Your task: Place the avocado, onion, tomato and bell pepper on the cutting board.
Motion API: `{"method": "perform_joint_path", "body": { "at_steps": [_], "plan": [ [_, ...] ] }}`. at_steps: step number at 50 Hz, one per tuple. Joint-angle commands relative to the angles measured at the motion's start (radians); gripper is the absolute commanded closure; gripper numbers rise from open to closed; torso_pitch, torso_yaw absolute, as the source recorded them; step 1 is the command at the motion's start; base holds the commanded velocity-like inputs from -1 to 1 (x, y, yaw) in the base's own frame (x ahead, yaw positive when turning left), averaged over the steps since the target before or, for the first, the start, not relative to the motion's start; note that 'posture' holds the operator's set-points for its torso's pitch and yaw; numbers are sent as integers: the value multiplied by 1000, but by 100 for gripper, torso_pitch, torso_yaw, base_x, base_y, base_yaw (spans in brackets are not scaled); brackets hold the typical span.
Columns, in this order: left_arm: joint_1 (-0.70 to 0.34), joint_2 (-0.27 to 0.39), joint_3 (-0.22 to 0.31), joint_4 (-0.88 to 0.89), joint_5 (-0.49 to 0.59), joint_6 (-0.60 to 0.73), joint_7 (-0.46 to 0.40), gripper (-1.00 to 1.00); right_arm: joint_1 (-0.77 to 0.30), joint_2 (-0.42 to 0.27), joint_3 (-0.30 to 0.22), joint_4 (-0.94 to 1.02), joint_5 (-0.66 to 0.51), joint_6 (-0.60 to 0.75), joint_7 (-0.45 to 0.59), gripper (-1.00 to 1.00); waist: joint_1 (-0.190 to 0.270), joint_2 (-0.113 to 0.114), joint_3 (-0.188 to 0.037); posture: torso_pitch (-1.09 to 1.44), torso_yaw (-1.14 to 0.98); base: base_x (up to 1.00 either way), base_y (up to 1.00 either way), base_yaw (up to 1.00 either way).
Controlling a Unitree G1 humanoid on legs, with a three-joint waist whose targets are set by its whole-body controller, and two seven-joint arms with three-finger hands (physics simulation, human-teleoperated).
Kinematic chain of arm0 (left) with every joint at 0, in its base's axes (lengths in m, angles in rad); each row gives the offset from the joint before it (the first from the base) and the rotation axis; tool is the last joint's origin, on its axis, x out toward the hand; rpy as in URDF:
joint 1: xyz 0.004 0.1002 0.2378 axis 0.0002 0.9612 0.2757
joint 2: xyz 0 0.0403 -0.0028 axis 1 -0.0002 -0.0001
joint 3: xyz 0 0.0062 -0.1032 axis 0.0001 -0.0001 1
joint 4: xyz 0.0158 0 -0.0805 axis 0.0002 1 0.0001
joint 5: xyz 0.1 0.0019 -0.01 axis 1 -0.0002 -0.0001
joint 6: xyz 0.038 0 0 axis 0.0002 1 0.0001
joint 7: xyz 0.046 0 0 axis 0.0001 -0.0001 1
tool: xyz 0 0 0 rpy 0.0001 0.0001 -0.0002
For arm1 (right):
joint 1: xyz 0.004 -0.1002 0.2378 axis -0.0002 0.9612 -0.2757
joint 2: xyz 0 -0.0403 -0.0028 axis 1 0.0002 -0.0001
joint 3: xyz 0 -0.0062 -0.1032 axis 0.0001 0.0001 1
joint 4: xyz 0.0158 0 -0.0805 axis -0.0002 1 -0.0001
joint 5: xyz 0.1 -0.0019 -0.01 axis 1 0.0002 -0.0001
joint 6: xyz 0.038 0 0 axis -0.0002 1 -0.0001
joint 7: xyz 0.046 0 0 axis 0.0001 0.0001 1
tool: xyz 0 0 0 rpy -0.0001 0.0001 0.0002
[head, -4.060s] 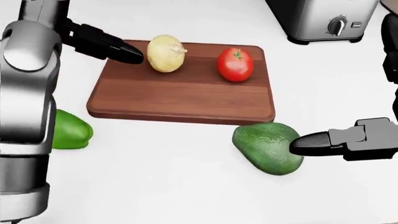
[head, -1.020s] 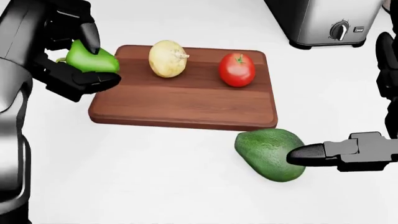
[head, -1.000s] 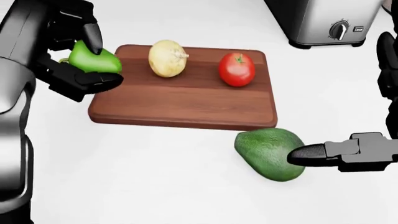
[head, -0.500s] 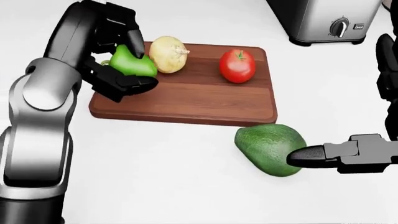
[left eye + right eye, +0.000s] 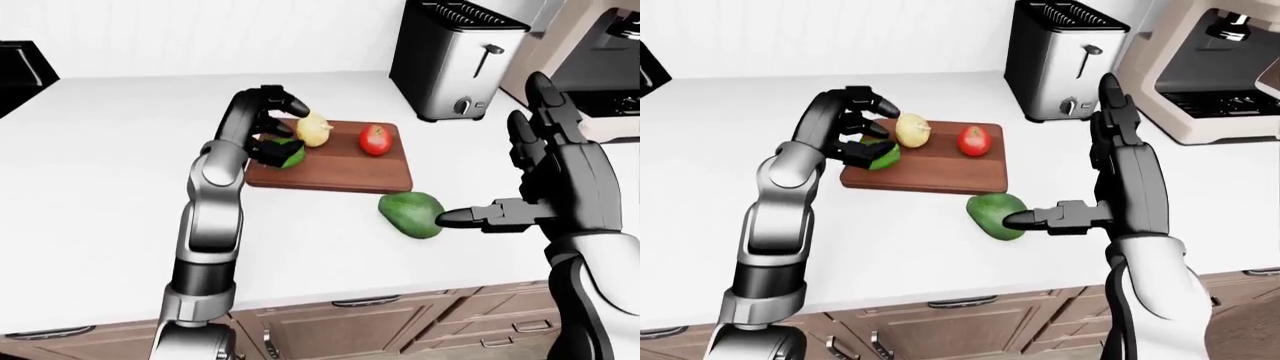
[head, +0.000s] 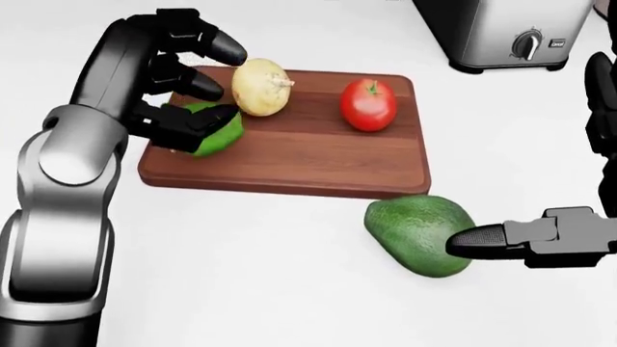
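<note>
The wooden cutting board carries the pale onion, the red tomato and, at its left end, the green bell pepper. My left hand hovers over the pepper with its upper fingers lifted and spread; the thumb still lies against the pepper's top. The avocado rests on the white counter just below the board's lower right corner. My right hand stands open and upright beside it, thumb tip above the avocado's right side.
A steel toaster stands above and right of the board. A beige coffee machine is at the far right. A black stove edge shows at the far left. The counter's near edge and the cabinet drawers lie below.
My left hand carried the bell pepper rightward from the counter onto the board's left end, lowered it, and its fingers have now spread. The right hand and avocado stayed put.
</note>
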Motion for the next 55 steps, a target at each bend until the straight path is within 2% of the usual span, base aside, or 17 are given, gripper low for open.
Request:
{"method": "perform_joint_path", "body": {
  "at_steps": [1,15,26,29,32,34,35,36,37,43,49,52,55],
  "plan": [
    [-31,6,7,-36,3,-28,8,12,-18,-8,-7,-26,-4,-29,-6,-100,0,-2,-23,0,0,0,0,0],
    [-24,8,8,-56,11,-17,1,4,-12,-2,0,-18,-7,-42,-9,-100,0,-1,-24,0,0,0,0,0],
    [-19,55,40,-156,20,60,-31,-4,-13,-4,-1,-20,-8,-37,-6,-100,-2,0,-22,0,0,0,0,0],
    [-14,86,65,-213,18,103,-44,-30,-19,-3,7,-10,-10,-43,-7,-100,-3,2,-20,0,0,0,0,0],
    [-2,121,93,-279,14,149,-60,-36,-26,-4,23,2,-17,-46,-10,-100,-5,5,-18,0,0,0,0,0],
    [0,144,111,-310,4,175,-64,-50,-28,-3,23,5,-18,-44,-5,-100,-5,7,-18,0,0,0,0,0],
    [6,150,119,-328,-5,187,-63,-61,-27,-1,28,6,-20,-44,-4,-100,-5,7,-17,0,0,0,0,0],
    [14,158,129,-345,-12,197,-59,-94,-22,1,36,8,-23,-48,-4,-100,-5,8,-17,0,0,0,0,0],
    [17,163,134,-351,-20,201,-51,-100,-22,3,38,10,-26,-49,-2,-100,-4,9,-16,0,0,0,0,0],
    [29,210,199,-437,-94,265,5,-100,14,10,50,-13,-45,-46,26,-100,-3,11,-16,0,0,0,0,0],
    [82,210,233,-489,-182,299,96,-100,43,28,55,-17,-68,-62,44,-100,-4,15,-14,0,0,0,0,0],
    [105,234,241,-508,-214,310,116,-100,74,42,59,-23,-78,-82,54,-100,-4,17,-15,0,0,0,0,0],
    [111,248,246,-512,-239,316,138,-100,105,68,88,-9,-94,-122,50,-100,-4,19,-14,0,0,0,0,0]
  ]
}}
